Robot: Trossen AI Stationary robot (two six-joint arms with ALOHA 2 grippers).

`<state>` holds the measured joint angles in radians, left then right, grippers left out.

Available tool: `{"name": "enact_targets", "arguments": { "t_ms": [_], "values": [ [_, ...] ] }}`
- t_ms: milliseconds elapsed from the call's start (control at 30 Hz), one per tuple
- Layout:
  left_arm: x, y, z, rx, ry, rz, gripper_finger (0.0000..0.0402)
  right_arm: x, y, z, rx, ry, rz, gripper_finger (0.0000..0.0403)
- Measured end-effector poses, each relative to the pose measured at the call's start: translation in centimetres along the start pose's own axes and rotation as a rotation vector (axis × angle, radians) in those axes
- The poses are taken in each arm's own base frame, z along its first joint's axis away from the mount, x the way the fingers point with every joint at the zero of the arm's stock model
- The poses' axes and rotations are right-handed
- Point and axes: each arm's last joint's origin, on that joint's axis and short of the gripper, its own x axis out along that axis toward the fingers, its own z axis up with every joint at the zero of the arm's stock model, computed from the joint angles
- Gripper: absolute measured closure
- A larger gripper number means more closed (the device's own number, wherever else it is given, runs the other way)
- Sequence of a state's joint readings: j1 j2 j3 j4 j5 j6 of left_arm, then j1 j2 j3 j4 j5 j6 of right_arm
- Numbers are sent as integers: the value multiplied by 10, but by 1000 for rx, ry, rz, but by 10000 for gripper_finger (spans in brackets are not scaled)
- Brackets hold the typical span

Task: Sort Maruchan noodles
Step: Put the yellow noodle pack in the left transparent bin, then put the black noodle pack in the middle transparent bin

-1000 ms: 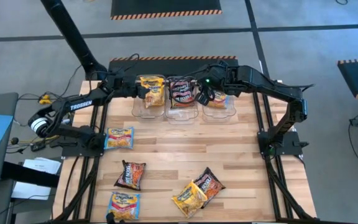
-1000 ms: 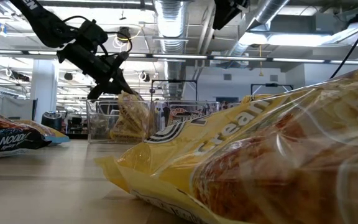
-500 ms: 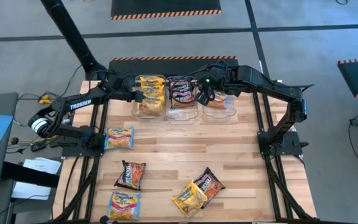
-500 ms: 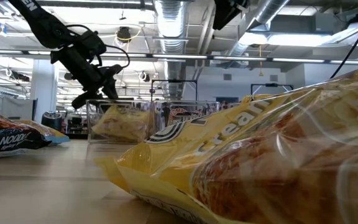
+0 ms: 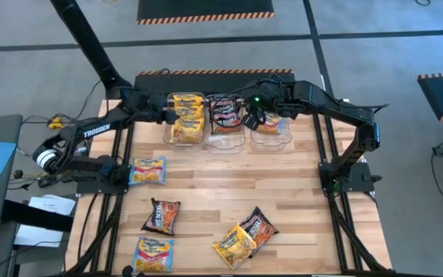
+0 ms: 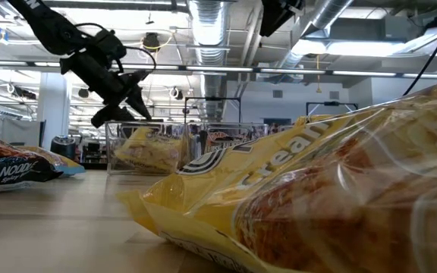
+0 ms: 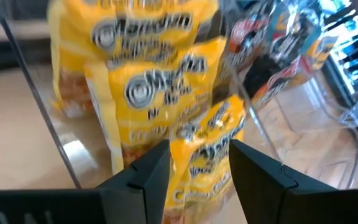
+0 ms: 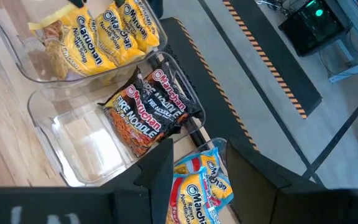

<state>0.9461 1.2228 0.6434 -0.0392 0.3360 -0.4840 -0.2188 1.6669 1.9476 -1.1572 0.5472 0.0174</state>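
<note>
Loose packets: five noodle packets (image 5: 158, 216) lie on the table (image 5: 206, 192), lower half of the overhead frame, unsorted.
Left claw: left gripper (image 5: 164, 117), upper left of centre, at the left bin's (image 5: 168, 135) rim; fingers spread, empty.
Yellow packets: yellow packets (image 7: 166, 93) lie in that bin, just beyond the fingertips.
Right claw: right gripper (image 5: 254, 118), upper centre, between the middle and right bins; fingers spread, empty.
Risk: either claw could snag a bin wall, dragging or tipping it.
Risk: overlapping yellow and dark packets, lower centre, invite a double pick.
</note>
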Motion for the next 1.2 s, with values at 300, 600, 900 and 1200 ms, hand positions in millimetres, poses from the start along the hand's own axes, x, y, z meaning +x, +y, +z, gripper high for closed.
{"name": "enact_targets", "arguments": {
  "t_ms": [300, 600, 900, 1200],
  "values": [
    [-25, -11, 11, 44, -52, -194, 251, 0, 0, 0, 0, 0, 0, 233],
    [-26, -40, -1, 107, 8, -333, 251, 0, 0, 0, 1, -1, 1, 233],
    [-45, -70, 17, 230, 98, -297, 251, 0, 2, 0, 42, 1, 64, 233],
    [-90, -109, 49, 444, 112, -221, 251, -8, 19, -8, 88, 94, 303, 224]
  ]
}}
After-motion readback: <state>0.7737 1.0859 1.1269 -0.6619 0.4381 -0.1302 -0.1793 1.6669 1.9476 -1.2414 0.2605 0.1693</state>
